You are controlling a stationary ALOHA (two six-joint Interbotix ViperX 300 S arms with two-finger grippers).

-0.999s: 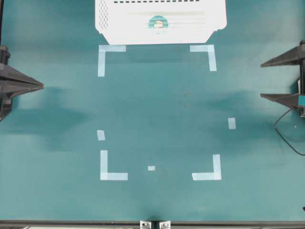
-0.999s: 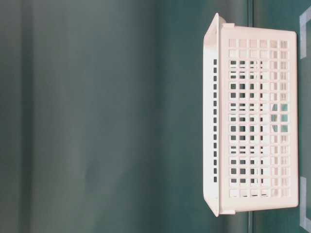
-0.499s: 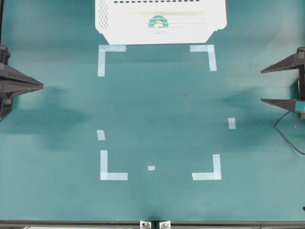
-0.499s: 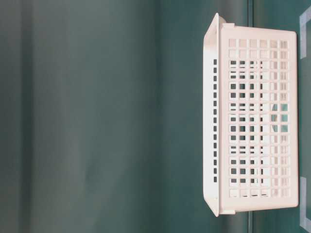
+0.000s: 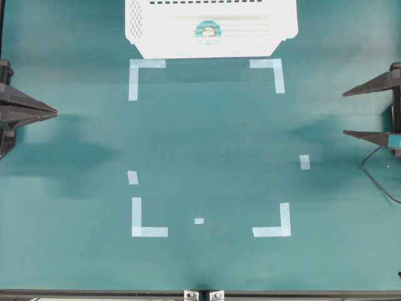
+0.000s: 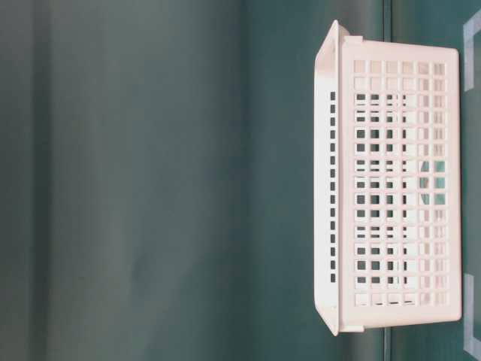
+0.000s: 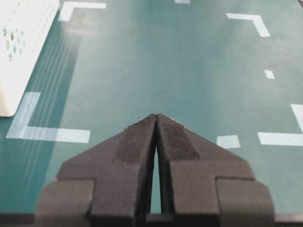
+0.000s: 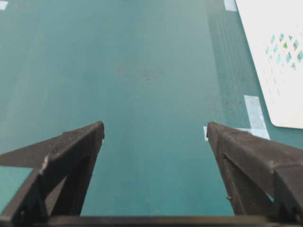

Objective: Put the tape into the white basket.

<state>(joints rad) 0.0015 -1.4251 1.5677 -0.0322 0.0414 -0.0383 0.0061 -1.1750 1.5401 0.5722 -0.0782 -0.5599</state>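
Note:
The light-teal roll of tape [image 5: 208, 29] lies inside the white basket [image 5: 156, 37] at the top middle of the overhead view, on its slatted bottom. The basket also shows in the table-level view [image 6: 398, 316], in the left wrist view [image 7: 19, 61] and in the right wrist view [image 8: 277, 56]. My left gripper [image 5: 55, 113] is shut and empty at the left edge, far from the basket; its jaws meet in the left wrist view [image 7: 156, 116]. My right gripper [image 5: 344, 113] is open and empty at the right edge, jaws wide apart in its wrist view [image 8: 155, 130].
Pale-blue tape strips form L-shaped corner marks [image 5: 145, 68] on the green table, with small loose strips [image 5: 304, 162] between them. A black cable [image 5: 376, 175] loops at the right edge. A metal bracket [image 5: 203, 295] sits at the front edge.
The right gripper has come down slightly, still open. The tape, the basket and the left gripper have not moved.

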